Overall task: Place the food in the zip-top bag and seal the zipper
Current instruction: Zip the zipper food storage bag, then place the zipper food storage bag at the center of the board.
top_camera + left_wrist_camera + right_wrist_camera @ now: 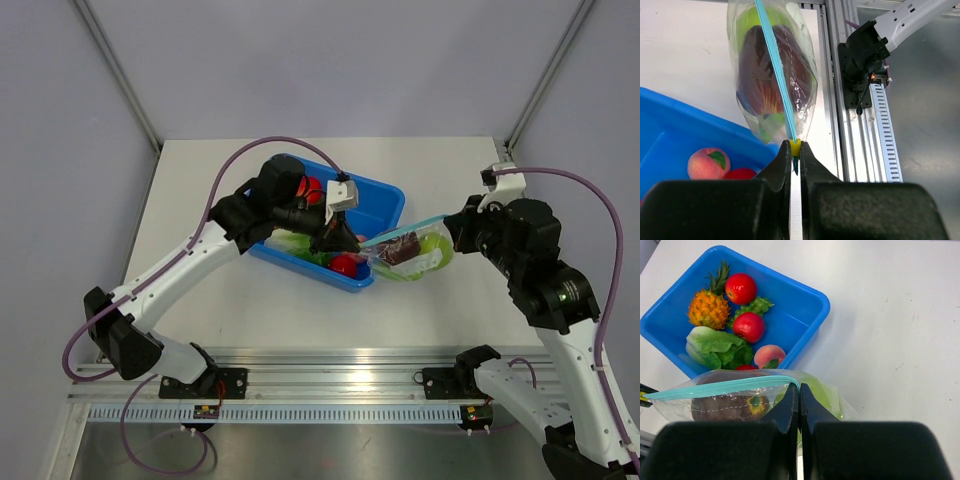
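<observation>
i have the left gripper [795, 153] pinched shut on the yellow tab [796, 146] at one end of the zipper [775, 70], and the right gripper [799, 390] clamped together on the strip's other end. the zip-top bag [410, 250] stretches between them, right of the middle of the table [250, 310], its left end by the near right corner of the blue tray [810, 295]. inside it i see the dark purple-red fruit [765, 70] and a green piece [750, 22]. the pineapple [709, 310], red apples [740, 288], lettuce [715, 345] and peach [769, 355] lie in the tray
</observation>
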Robot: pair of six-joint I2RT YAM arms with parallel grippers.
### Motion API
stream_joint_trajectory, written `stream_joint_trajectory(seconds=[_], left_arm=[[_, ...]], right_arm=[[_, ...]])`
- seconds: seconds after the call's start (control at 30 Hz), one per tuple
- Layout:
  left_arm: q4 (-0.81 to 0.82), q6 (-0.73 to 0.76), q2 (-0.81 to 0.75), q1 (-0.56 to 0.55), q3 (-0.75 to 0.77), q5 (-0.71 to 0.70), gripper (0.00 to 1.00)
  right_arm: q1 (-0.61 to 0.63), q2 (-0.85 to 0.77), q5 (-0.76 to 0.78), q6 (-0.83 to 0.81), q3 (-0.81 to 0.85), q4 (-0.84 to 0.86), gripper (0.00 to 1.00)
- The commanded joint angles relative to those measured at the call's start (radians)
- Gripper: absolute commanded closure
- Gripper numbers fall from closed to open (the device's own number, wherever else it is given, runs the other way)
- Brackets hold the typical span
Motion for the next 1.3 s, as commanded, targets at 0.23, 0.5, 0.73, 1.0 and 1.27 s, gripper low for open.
stream_joint_trajectory(seconds=[0.23,0.5,0.73,1.0,1.27], left_arm=[[0.027,-0.052,-0.012,0.017,-0.037,0.049,1.00],[0.220,-0.217,0.074,-0.024,-0.015,0.048,1.00],[0.389,-0.401,0.204,-0.138,-0.021,-0.031,1.00],[0.500,-0.526,0.298,-0.138,-0.017,-0.202,0.38],[0.398,-0.474,0.195,-0.116,-0.006,-0.353,0.06]], right_arm=[[-0.011,0.025,0.205,0.020,-0.012,0.098,1.00],[-0.011,0.040,0.277,0.036,-0.040,0.141,1.00],[-0.014,0.114,0.346,0.043,-0.064,0.179,1.00],[-0.039,0.285,0.375,0.048,-0.094,0.281,0.31],[-0.042,0.362,0.395,0.106,0.015,0.169,0.01]])
